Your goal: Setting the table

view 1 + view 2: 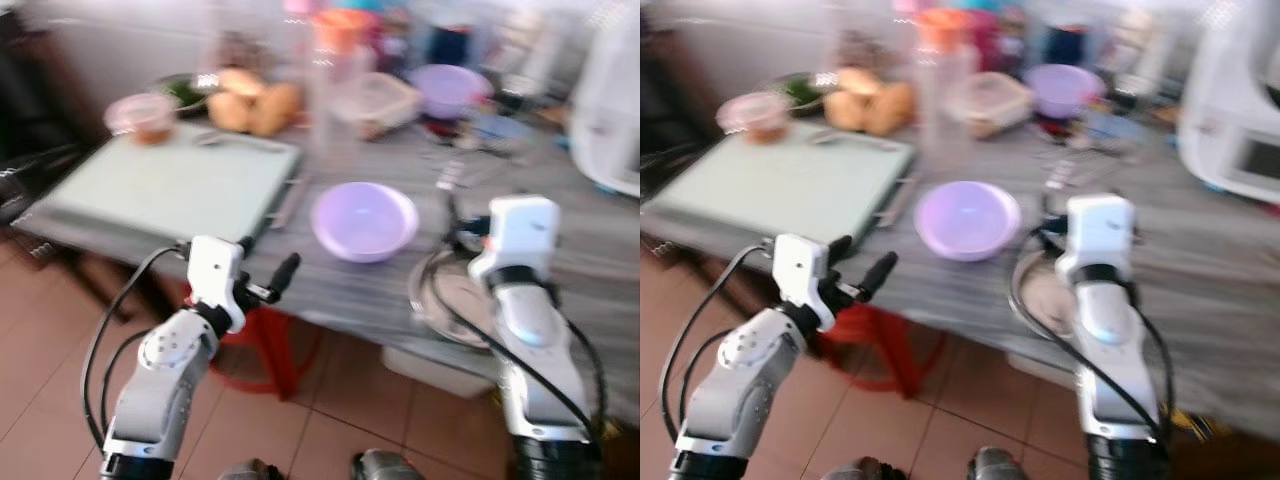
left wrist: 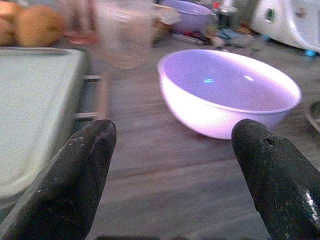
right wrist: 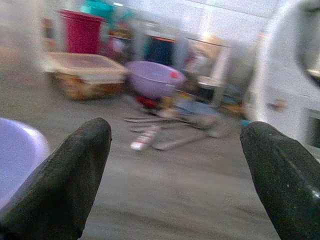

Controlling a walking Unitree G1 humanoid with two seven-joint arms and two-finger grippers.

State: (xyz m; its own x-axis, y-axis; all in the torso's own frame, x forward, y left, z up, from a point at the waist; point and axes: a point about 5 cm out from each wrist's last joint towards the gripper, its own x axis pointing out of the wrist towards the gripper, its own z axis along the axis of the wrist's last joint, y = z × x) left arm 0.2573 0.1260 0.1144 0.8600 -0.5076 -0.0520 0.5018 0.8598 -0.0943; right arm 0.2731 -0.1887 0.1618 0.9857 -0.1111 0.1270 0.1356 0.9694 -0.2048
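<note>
A lilac bowl (image 1: 365,220) stands empty near the front edge of the grey table (image 1: 600,250). Just right of it a round metal plate (image 1: 445,295) lies partly under my right arm (image 1: 520,270). My left gripper (image 1: 268,258) hangs open in front of the table edge, short of the lilac bowl (image 2: 227,92), with nothing between its fingers (image 2: 82,165). My right gripper (image 3: 175,145) is open and empty above the table, aimed at loose cutlery (image 3: 150,135) and a second purple bowl (image 3: 150,77) at the back. All views are blurred.
A pale green tray (image 1: 170,185) covers the table's left part. Behind it stand a pink bowl (image 1: 140,115), brown round foods (image 1: 250,105), a clear jug (image 1: 335,80) and a lidded container (image 1: 375,100). A white appliance (image 1: 615,110) is at the right. A red stool (image 1: 265,340) sits under the table.
</note>
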